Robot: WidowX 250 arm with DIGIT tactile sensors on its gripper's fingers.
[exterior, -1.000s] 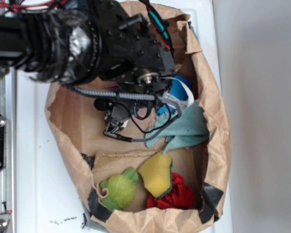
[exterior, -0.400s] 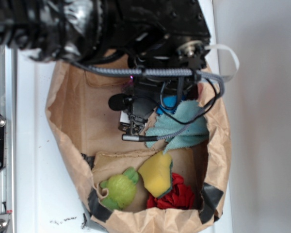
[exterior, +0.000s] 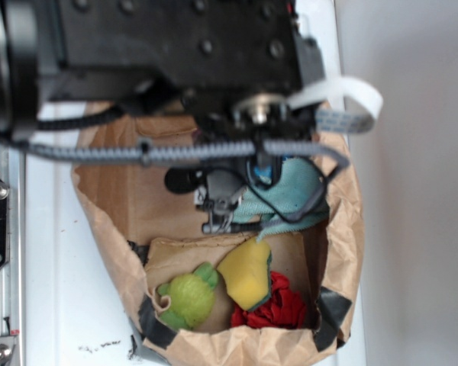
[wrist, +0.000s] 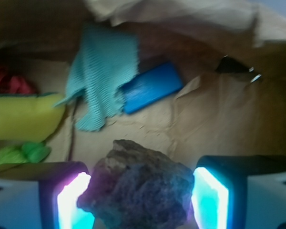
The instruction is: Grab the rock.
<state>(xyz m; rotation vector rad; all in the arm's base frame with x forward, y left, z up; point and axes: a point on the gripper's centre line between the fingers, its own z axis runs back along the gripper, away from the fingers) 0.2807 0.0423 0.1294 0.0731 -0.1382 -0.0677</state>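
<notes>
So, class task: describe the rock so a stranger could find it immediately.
Look inside the brown paper bag. Between the two lit pads of the end effector sits the rock, below the blue block. It alone is dark, lumpy and pitted; its neighbours are soft or smooth.

arm: lifting | end effector point(wrist: 142, 202): fingers closed on a load

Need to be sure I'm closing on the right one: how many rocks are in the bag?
1. The rock sits between the gripper fingers in the wrist view. More could be hidden under the teal cloth or the arm.
</notes>
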